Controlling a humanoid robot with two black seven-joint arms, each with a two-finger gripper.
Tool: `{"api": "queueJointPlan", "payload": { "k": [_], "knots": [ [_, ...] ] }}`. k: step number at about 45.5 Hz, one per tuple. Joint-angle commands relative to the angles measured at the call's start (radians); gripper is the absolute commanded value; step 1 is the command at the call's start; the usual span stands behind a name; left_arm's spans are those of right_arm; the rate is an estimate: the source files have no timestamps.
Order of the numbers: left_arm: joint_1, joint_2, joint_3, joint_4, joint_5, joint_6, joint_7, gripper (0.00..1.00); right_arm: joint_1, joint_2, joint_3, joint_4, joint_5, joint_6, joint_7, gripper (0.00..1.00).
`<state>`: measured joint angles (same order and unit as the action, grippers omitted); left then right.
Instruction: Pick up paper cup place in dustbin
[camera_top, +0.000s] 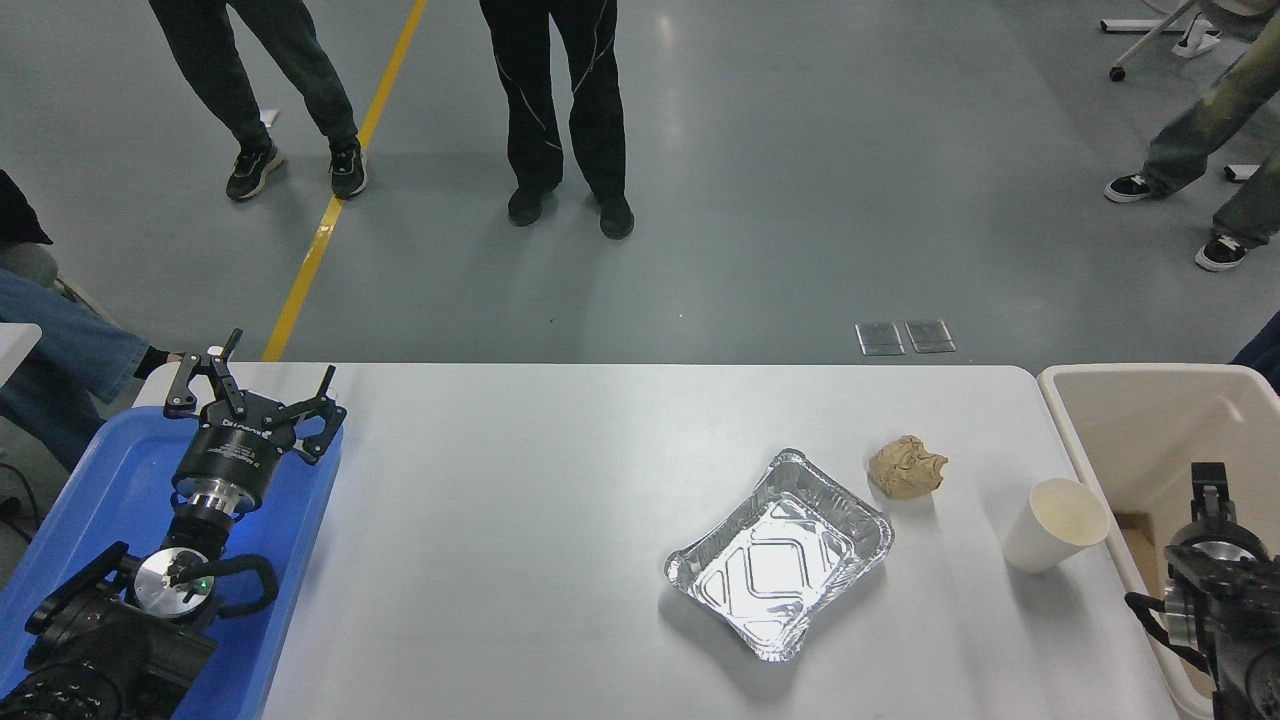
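Paper cup (1055, 525) upright near dustbin (1075, 400) — right hand (1208, 490), spread indiscernible; left hand (250, 395) wide; a glancing approach could topple the cup.

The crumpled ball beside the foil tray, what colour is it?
Light brown, like kraft paper; the crumpled paper ball shows in the head view.

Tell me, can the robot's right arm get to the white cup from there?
Probably yes. The right gripper sits over the bin, just right of the paper cup, with only bare table and the bin's rim between them.
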<state>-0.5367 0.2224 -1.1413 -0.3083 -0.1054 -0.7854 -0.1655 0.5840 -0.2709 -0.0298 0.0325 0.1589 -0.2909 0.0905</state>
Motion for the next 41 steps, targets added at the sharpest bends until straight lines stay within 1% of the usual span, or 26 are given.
{"api": "queueJointPlan", "payload": {
  "k": [1,11,31,34,38,41],
  "knots": [
    [0.0,0.0,0.0,0.0,0.0,0.0,0.0,0.99,0.002,-0.011,-0.039,0.0,-0.01,0.006,0.0,1.0],
    [0.0,0.0,0.0,0.0,0.0,0.0,0.0,0.99,0.01,-0.03,-0.162,0.001,-0.009,0.012,0.0,1.0],
    [0.0,0.0,0.0,0.001,0.0,0.0,0.0,0.99,0.034,-0.037,-0.2,0.021,-0.01,0.004,0.0,1.0],
    [0.0,0.0,0.0,0.002,0.0,0.0,0.0,0.99,0.048,-0.08,-0.2,0.055,-0.01,0.006,0.0,1.0],
    [0.0,0.0,0.0,0.0,0.001,0.0,0.001,0.99,0.105,-0.189,-0.203,0.148,-0.013,0.019,0.0,1.0],
    [0.0,0.0,0.0,0.001,0.001,0.0,0.001,0.99,0.155,-0.278,-0.222,0.272,-0.027,0.022,0.0,1.0]
  ]
}}
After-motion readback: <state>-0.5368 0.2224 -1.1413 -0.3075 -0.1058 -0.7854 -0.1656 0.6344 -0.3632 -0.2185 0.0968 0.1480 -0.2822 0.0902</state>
